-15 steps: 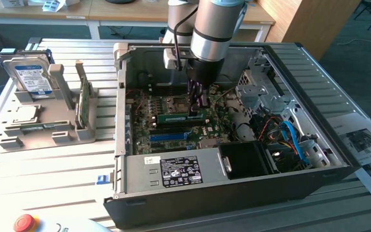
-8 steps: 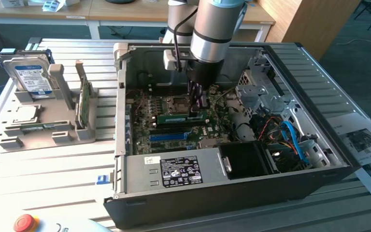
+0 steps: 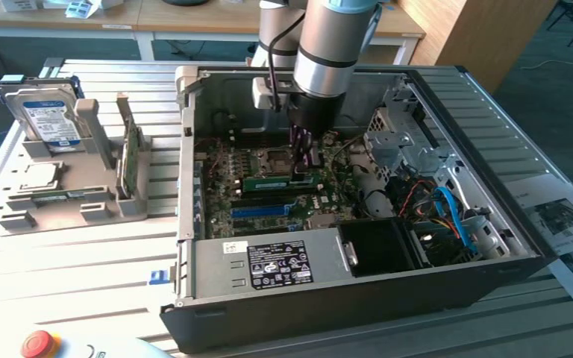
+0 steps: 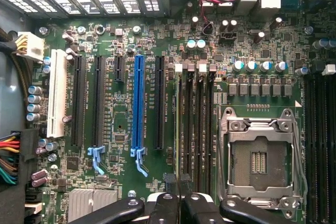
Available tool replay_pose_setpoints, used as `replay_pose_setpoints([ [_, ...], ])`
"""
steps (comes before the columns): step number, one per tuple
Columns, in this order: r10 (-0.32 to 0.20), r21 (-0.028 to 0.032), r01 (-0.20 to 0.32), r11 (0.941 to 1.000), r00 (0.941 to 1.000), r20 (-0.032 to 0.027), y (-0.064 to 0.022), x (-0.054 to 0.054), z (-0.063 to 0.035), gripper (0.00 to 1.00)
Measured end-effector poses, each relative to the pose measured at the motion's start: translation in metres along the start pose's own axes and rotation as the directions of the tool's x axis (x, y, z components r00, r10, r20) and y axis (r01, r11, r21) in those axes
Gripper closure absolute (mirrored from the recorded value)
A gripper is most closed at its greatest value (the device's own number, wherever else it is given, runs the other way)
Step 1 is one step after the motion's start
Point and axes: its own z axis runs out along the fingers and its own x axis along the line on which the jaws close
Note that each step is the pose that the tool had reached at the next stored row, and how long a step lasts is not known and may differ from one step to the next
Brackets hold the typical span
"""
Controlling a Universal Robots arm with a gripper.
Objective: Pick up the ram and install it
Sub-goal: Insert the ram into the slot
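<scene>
As the gripper (image 3: 304, 156) clamps it, the ram (image 3: 269, 181) stands in the slot below.

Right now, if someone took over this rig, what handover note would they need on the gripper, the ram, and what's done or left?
Gripper: shut on the ram, low inside the open PC case.
Ram: held in one of the black memory slots beside the CPU socket.
Done: ram picked up and brought to the motherboard.
Left: the ram stands in the leftmost slot in the wrist view, but the gripper has yet to let go.
</scene>
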Motion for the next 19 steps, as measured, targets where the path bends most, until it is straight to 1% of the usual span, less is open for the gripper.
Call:
replay_pose_setpoints([
  [19, 0.000, 0.0005, 0.000, 1.0000, 1.0000, 0.0001, 0.0006, -0.0014, 0.0024, 0.88],
])
